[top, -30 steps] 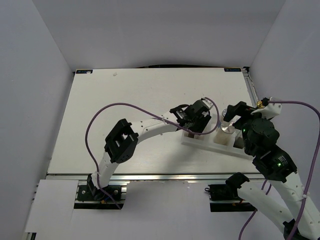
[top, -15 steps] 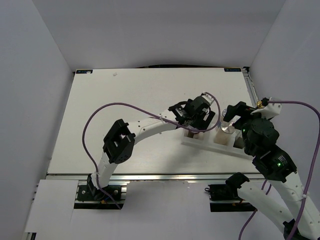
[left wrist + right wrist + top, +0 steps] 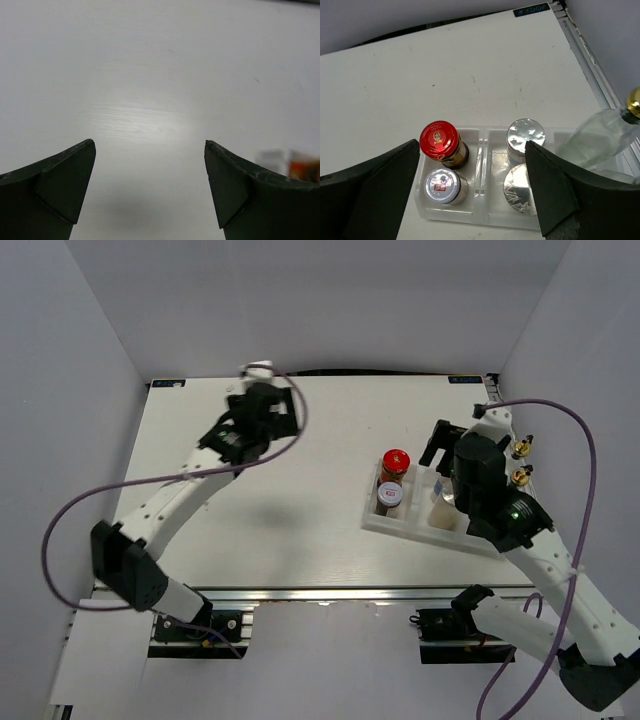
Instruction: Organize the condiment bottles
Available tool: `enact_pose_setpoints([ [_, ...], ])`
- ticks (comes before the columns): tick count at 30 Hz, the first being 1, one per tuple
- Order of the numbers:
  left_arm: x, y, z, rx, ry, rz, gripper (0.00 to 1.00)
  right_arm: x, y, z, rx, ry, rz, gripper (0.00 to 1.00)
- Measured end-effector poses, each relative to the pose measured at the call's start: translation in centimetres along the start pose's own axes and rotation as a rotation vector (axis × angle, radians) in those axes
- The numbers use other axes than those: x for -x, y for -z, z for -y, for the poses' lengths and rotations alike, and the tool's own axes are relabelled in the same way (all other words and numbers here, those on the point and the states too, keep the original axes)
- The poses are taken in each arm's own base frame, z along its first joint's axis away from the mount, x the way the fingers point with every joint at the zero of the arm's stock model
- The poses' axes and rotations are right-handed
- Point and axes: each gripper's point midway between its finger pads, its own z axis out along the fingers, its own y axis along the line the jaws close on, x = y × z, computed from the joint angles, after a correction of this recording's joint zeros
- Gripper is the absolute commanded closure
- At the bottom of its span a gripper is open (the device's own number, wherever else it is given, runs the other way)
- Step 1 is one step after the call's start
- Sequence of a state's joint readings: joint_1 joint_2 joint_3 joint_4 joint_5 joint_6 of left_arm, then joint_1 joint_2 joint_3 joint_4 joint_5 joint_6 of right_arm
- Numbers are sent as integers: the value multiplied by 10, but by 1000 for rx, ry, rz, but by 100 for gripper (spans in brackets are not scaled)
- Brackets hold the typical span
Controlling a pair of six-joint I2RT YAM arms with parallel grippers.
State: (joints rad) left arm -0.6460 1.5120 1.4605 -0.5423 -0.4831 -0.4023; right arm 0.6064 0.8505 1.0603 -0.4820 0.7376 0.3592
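A white tray (image 3: 481, 165) holds the condiment bottles. Its left compartment has a red-lidded brown jar (image 3: 439, 142) at the back and a small grey-lidded jar (image 3: 441, 185) in front. In the middle compartment stand two silver-lidded shakers (image 3: 525, 134), one behind the other. On the tray's right, a clear glass bottle (image 3: 600, 140) with a gold stopper (image 3: 634, 102) shows. My right gripper (image 3: 472, 150) hangs open above the tray, holding nothing. From above, the tray (image 3: 415, 525) lies right of centre, with two gold stoppers (image 3: 521, 448) beside the right arm. My left gripper (image 3: 268, 408) is open over bare table left of centre, toward the back.
The left wrist view shows bare white table between the open left gripper (image 3: 150, 145) fingers, with the tray (image 3: 280, 160) blurred at the right edge. Grey walls close in the table on three sides. A metal rail (image 3: 300, 592) runs along the near edge.
My left arm has swung from the tray's left compartment to left of centre, toward the table's back, jaws now open. The red-lidded jar stands uncovered in the tray. The right arm has shifted slightly.
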Motion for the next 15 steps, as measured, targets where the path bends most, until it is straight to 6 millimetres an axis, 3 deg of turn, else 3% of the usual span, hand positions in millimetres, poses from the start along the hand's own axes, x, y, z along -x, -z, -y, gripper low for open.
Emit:
enact_pose_setpoints([
  [3,4,13,-94,185,134,54,2,-14,-15,-12,4,37,-45,11],
  [5,8,32,-132,256,202,102,2,-20,-23,-20,18,51,-66,11],
  [7,16,52,-150,291,247,154,2,-26,-30,-28,36,60,-84,10],
  [10,27,73,-159,303,289,217,2,-27,-34,-36,65,52,-77,10],
  [15,21,85,-168,318,318,252,2,-25,-33,-41,112,30,-31,11],
])
